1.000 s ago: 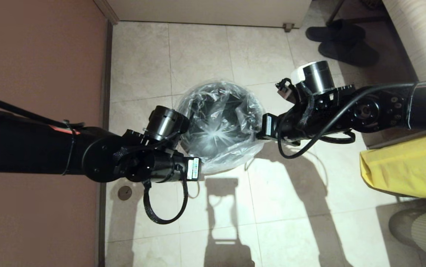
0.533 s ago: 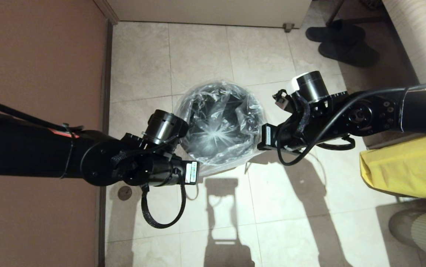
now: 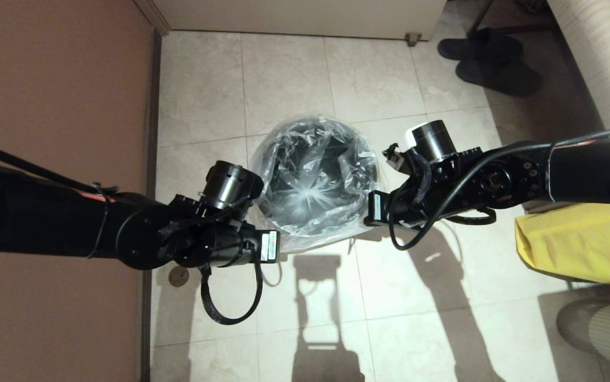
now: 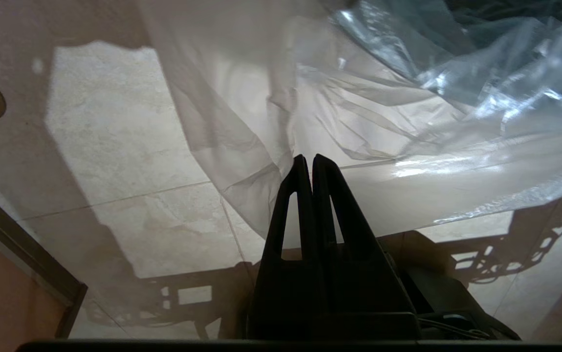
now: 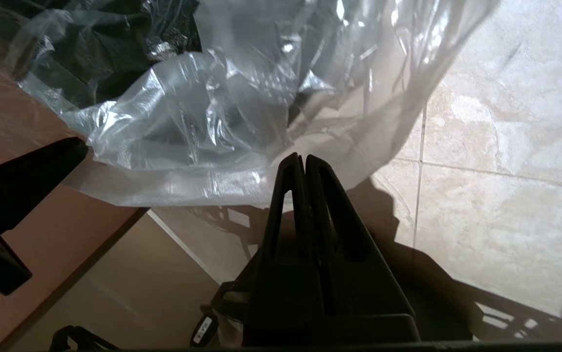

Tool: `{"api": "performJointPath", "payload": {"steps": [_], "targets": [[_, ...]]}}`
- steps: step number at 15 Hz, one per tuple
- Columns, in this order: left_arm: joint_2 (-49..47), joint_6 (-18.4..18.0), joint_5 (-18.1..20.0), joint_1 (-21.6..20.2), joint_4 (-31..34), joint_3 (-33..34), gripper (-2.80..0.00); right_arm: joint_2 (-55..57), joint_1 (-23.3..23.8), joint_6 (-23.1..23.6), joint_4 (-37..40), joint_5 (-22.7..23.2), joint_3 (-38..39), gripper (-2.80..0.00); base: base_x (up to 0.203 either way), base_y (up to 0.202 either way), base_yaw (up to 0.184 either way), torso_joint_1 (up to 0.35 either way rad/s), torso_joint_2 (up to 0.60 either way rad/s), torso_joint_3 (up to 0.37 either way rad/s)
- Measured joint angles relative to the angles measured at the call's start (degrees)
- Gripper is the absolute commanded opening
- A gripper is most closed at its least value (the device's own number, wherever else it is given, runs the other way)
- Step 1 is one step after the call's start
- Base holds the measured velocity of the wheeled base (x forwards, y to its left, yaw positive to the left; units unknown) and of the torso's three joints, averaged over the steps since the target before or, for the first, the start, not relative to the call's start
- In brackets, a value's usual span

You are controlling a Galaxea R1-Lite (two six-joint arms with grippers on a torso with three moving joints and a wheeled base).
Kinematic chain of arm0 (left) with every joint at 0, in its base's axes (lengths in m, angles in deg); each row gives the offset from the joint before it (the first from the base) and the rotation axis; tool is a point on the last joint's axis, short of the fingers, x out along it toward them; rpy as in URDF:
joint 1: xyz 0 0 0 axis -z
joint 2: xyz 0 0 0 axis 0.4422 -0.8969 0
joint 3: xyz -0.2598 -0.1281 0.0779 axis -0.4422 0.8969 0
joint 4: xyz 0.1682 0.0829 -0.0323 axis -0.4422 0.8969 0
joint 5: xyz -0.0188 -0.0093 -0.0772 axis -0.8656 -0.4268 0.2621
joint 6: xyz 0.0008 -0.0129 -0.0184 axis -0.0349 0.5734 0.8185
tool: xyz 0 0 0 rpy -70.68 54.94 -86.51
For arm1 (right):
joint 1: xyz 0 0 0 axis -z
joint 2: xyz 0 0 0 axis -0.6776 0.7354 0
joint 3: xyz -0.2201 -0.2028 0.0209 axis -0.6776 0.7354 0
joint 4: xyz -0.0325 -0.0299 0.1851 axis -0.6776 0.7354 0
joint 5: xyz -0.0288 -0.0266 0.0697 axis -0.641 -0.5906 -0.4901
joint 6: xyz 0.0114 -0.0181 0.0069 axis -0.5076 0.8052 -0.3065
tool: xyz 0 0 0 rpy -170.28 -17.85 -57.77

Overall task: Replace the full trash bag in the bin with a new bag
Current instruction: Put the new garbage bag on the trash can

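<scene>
The bin (image 3: 337, 159) stands on the tiled floor between my two arms, its black inside showing through the new bag (image 3: 305, 199). The clear crinkly bag is draped over the bin's mouth and hangs loose down its near side (image 3: 315, 239). My left gripper (image 4: 308, 159) is shut on the new bag's thin edge (image 4: 242, 146) at the bin's near left. My right gripper (image 5: 303, 157) is shut on the bag's edge (image 5: 242, 181) at the near right. In the head view both sets of fingers are hidden under the wrists.
A brown wall (image 3: 55, 106) runs close along the left. At the right lies a yellow sheet (image 3: 581, 244), with dark slippers (image 3: 490, 58) farther back. A round floor drain cap (image 3: 179, 276) sits under the left arm. A ribbed grey object (image 3: 607, 329) is at the near right.
Both arms have drawn back toward me along the bin's sides, still shut on the bag's edge. The right wrist moved most, toward the near left.
</scene>
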Motion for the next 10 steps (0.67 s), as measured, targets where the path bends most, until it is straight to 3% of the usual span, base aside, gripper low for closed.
{"api": "performJointPath", "payload": {"steps": [10], "targets": [[-1.76, 0.00, 0.27, -2.14, -1.50, 1.12, -2.80, 3.45, 0.05, -0.03, -1.50, 0.00, -2.65, -2.80, 0.000, 0.000, 0.000, 0.000, 0.00, 0.000]]}}
